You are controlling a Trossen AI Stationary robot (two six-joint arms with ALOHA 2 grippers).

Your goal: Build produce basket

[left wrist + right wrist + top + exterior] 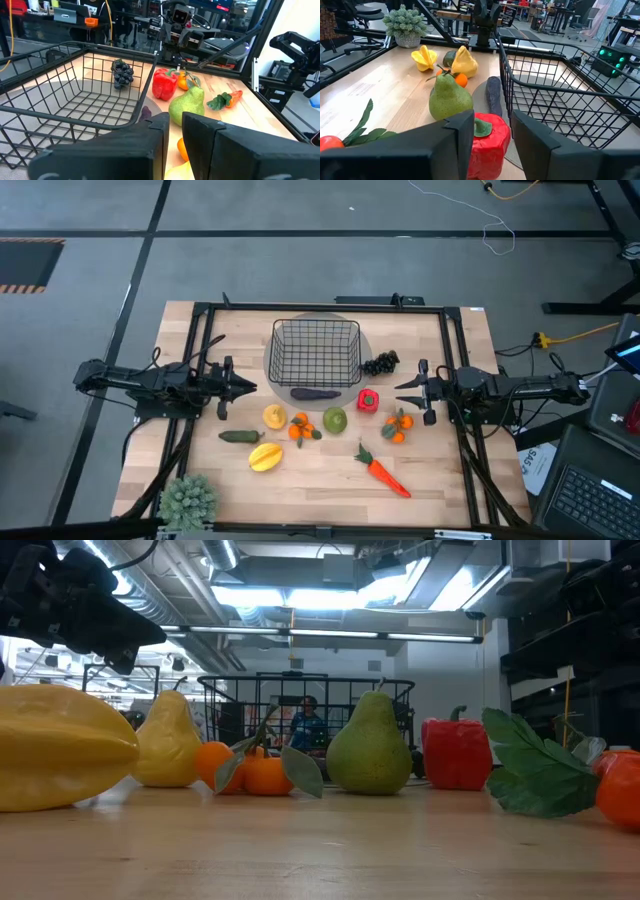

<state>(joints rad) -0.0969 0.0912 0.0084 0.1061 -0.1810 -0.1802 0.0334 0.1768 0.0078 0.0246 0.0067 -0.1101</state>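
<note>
**A:** What does the table hold?

**B:** A black wire basket [316, 352] stands empty at the far middle of the wooden table [450, 470], between the two arms. Every piece of produce lies outside it.

**A:** Where is the right gripper [404, 391]?

**B:** It hovers off the basket's right side, pointing inward. Its jaws stand apart with nothing between them. Straight ahead of the jaws sits the red pepper [368, 401]; past that, the green pear [334, 420] and the purple eggplant [315, 393], which lies against the basket's near wall. The dark grapes [380, 364] rest just to one side of the jaws, by the basket's corner, and a tangerine cluster [397, 426] to the other.

**A:** And the left gripper [248, 387]?

**B:** It hovers off the basket's left side, facing the right one. Its jaws are slightly apart and hold nothing. The yellow pear [274, 416] sits just beside them, with leafy tangerines [301, 427] next to it.

**A:** Anything else?

**B:** Nearer the front edge lie a green cucumber [240, 436], a yellow starfruit [264, 456] and an orange carrot [382, 471]. A spiky potted plant [187, 500] stands at the front left corner.
</note>
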